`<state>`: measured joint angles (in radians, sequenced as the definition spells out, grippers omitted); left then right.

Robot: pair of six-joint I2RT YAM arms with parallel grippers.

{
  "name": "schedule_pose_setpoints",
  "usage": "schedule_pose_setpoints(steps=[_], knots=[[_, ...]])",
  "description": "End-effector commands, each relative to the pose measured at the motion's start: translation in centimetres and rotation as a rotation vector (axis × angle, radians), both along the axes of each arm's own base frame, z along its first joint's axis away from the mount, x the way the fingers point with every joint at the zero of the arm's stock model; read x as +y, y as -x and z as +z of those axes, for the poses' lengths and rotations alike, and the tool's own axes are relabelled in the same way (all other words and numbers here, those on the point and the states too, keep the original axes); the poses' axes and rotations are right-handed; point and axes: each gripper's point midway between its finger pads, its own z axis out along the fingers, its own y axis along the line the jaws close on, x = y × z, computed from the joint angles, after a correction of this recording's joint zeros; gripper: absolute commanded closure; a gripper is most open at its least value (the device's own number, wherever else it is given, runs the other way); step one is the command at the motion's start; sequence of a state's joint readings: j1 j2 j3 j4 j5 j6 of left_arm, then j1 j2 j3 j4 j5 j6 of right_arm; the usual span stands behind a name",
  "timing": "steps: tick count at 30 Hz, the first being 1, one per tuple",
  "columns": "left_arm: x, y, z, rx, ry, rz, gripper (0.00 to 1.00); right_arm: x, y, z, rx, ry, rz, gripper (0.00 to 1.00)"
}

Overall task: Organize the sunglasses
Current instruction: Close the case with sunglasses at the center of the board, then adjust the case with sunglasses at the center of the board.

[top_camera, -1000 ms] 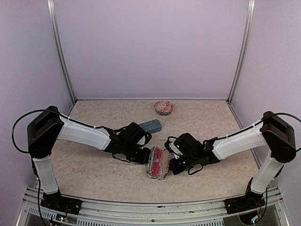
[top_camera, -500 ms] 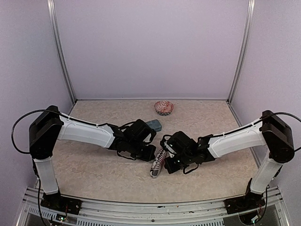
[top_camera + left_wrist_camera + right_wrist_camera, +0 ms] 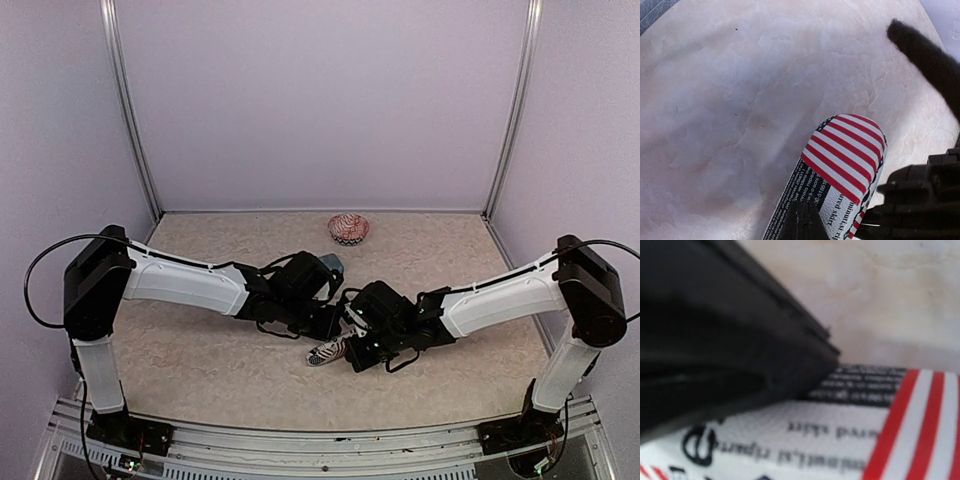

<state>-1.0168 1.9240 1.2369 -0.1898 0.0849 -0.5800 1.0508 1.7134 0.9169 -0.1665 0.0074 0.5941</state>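
No sunglasses show in any view. A soft case [image 3: 324,352] printed with newsprint and red-and-white stripes lies closed at the table's middle. My left gripper [image 3: 330,327] and right gripper [image 3: 353,342] meet over its far end. In the left wrist view the left fingertips [image 3: 805,222] are pressed together and rest on top of the case [image 3: 842,160], with the right gripper's black body [image 3: 920,200] beside it. The right wrist view is blurred: the case [image 3: 840,435] lies under a large black shape [image 3: 715,340], and I cannot see how the jaws stand.
A blue-teal hard case [image 3: 331,264] lies just behind the left wrist, mostly hidden by it. A round red-and-white patterned pouch [image 3: 348,228] sits near the back wall. Walls close in the table's back and sides.
The patterned case lay open with a pink-red pair inside. Both grippers moved together and folded it shut, and it now lies flat with the pair out of sight.
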Motion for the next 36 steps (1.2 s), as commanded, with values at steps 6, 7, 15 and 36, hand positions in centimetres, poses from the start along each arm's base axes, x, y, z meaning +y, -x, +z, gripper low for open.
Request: schedule_pose_setpoints(steps=[6,7,15,36], knots=[[-0.7,1.8,0.8,0.011,0.025,-0.053,1.00,1.1,-2.8,4.6,-0.152,-0.145,-0.084,1.00],[-0.6,1.7,0.9,0.009,0.026,-0.051,1.00,1.0,-2.8,4.5,-0.155,-0.144,-0.089,1.00],[0.4,1.0,1.8,-0.012,0.037,-0.025,1.00,0.0,-2.8,4.0,-0.153,-0.139,-0.112,1.00],[6.1,-2.0,5.3,-0.089,0.063,0.108,1.00,-2.3,-3.6,6.7,-0.249,-0.170,-0.162,1.00]])
